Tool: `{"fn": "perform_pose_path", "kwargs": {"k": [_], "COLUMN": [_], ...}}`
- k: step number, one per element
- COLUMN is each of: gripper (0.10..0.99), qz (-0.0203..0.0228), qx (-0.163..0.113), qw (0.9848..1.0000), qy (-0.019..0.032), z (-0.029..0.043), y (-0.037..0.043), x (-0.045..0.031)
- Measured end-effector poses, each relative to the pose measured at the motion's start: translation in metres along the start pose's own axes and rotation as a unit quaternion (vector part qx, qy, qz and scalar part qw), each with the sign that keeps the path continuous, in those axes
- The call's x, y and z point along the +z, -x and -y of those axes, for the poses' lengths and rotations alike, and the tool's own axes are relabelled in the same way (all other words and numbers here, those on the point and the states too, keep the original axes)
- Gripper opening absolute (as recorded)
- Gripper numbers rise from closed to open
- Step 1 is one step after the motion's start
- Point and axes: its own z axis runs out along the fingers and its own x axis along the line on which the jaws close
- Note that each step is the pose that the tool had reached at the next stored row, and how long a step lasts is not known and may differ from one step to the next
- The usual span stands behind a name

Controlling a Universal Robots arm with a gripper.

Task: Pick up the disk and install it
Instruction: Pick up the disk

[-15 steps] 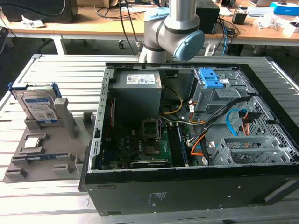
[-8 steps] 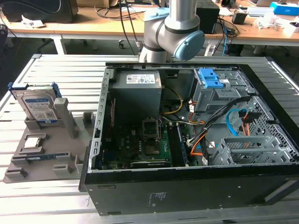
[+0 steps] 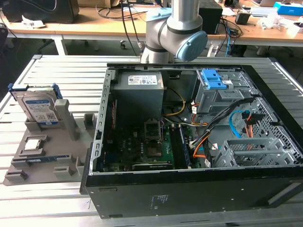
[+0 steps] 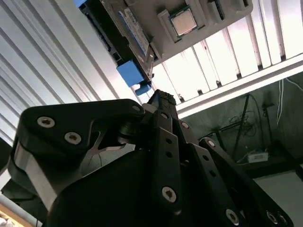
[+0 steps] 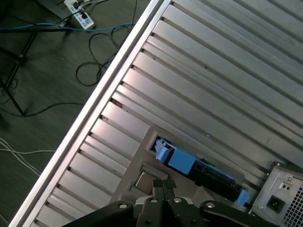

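The disk (image 3: pixel 39 108) stands upright in a slot of the grey holder (image 3: pixel 71 156) on the slatted table, at the exterior view's left, its white-and-blue label facing out and blue rails on its edges. In the first wrist view the disk (image 5: pixel 182 163) appears edge-on, with my gripper (image 5: pixel 165 183) well above it and its black fingertips together. In the second wrist view my gripper (image 4: pixel 161 97) is shut on nothing, and the disk's blue rail (image 4: pixel 129 72) lies beyond its tip. The arm (image 3: pixel 175 33) rises behind the computer case.
The open computer case (image 3: pixel 189 189) lies on the table at the exterior view's right, with a drive cage and blue latch (image 3: pixel 214 82) inside. A small square chip (image 4: pixel 183 21) and a memory stick (image 3: pixel 33 161) rest on the holder. Cables lie on the floor (image 5: pixel 42 71).
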Motion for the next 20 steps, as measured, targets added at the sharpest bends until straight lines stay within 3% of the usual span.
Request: {"fn": "perform_pose_path", "kwargs": {"k": [2,4,11,20], "gripper": [0.106,0.106,0.106,0.106], "qz": [-0.0016,-0.003,-0.005,-0.0081], "qx": [-0.034,-0.066,-0.109,-0.175], "qw": [0.9994,0.9978,0.994,0.9845], "qy": [0.0008,0.0017,0.0027,0.0043], "z": [0.0,0.0,0.0,0.0], "y": [0.0,0.0,0.0,0.0], "x": [0.0,0.0,0.0,0.0]}}
